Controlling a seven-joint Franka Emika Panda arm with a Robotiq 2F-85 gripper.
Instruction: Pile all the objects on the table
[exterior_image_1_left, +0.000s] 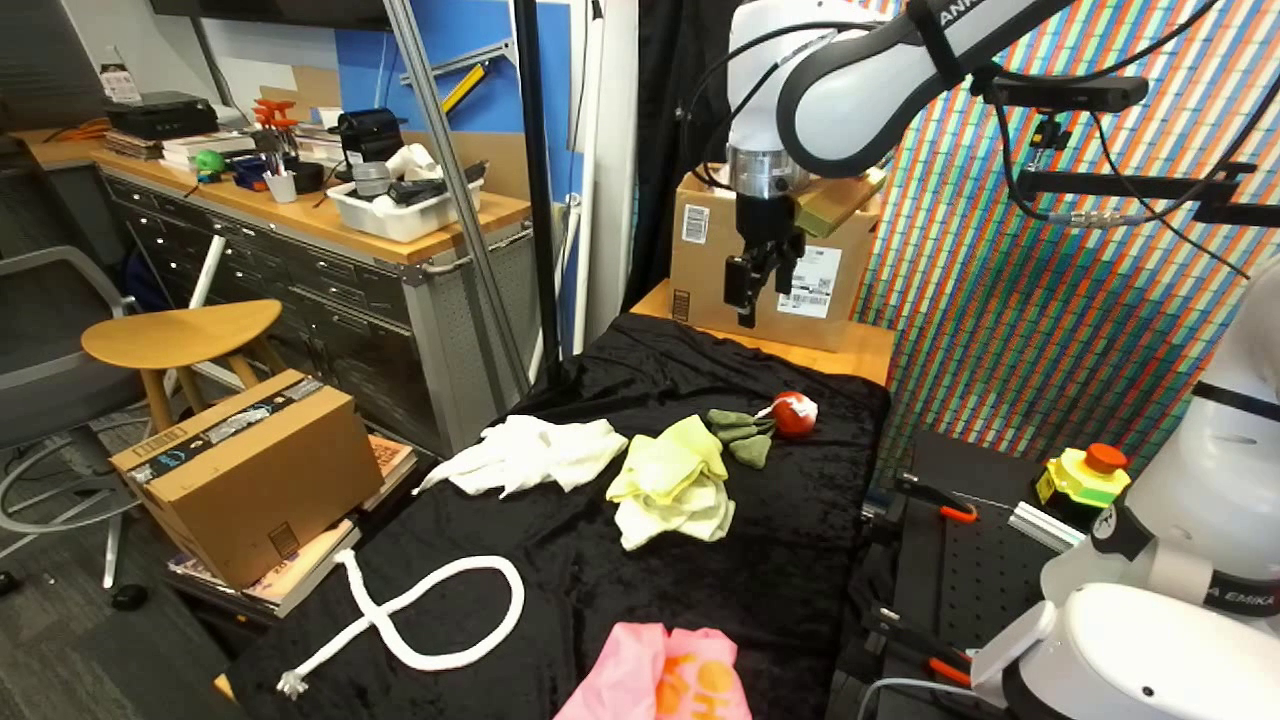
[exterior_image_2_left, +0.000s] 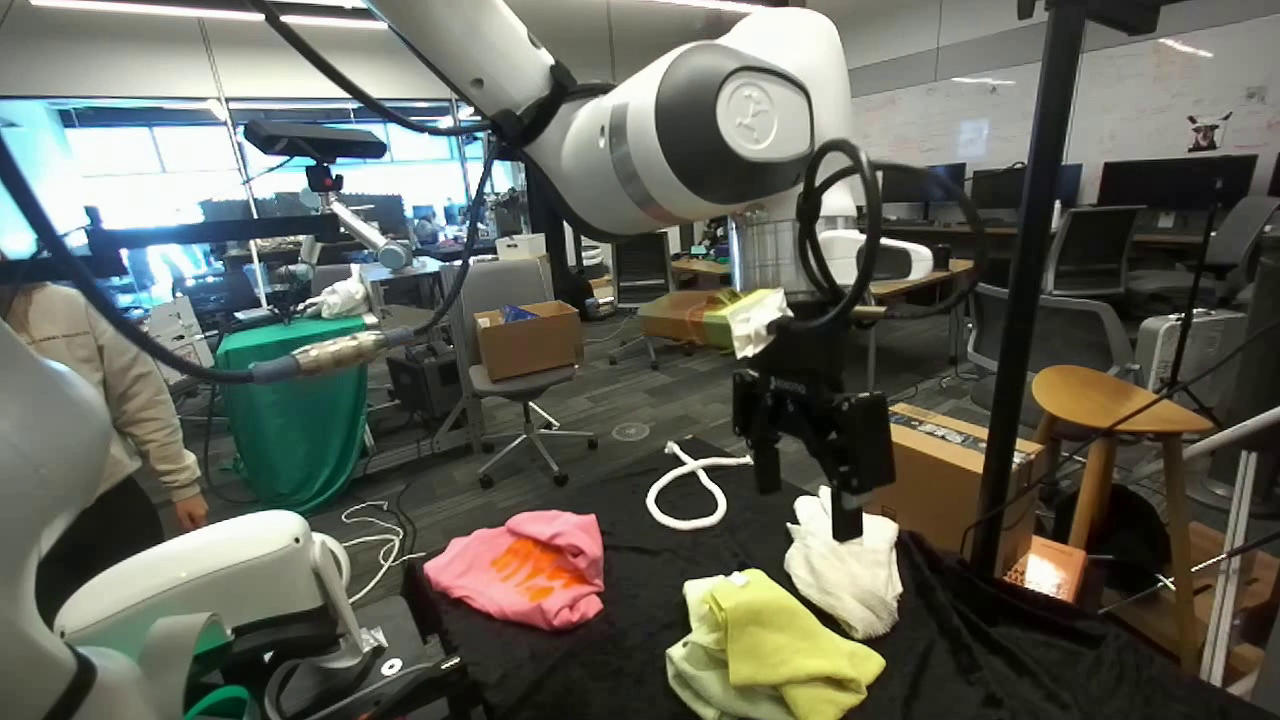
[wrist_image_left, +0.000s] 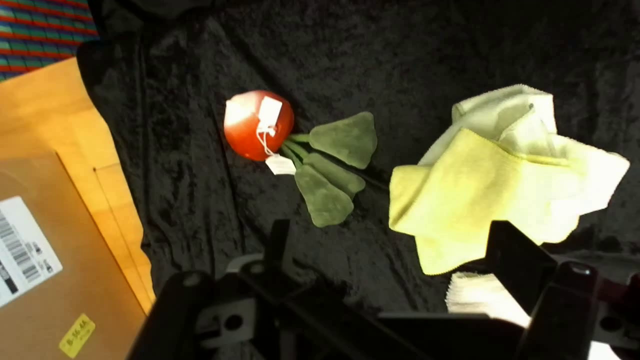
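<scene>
Pile: barely begun, it seems; yellow cloth (exterior_image_2_left: 785, 640) lies over pale green cloth (exterior_image_2_left: 703, 668). Outstanding, unpiled on table (exterior_image_1_left: 780, 570): white cloth (exterior_image_1_left: 540, 455), pink cloth (exterior_image_2_left: 525, 570), red plush radish (wrist_image_left: 282, 130). Claw (wrist_image_left: 389, 235): hangs above, spread, empty.

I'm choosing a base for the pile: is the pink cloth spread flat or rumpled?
Rumpled: in an exterior view, the pink cloth shows raised, overlapping folds.

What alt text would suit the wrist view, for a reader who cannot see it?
The open black gripper hangs over a black fabric-covered table. A round red toy vegetable with green leaves lies left of a crumpled yellow-green cloth; lower in the picture, a fuzzy white cloth shows partly. At the left edge is a brown cardboard box.
</scene>
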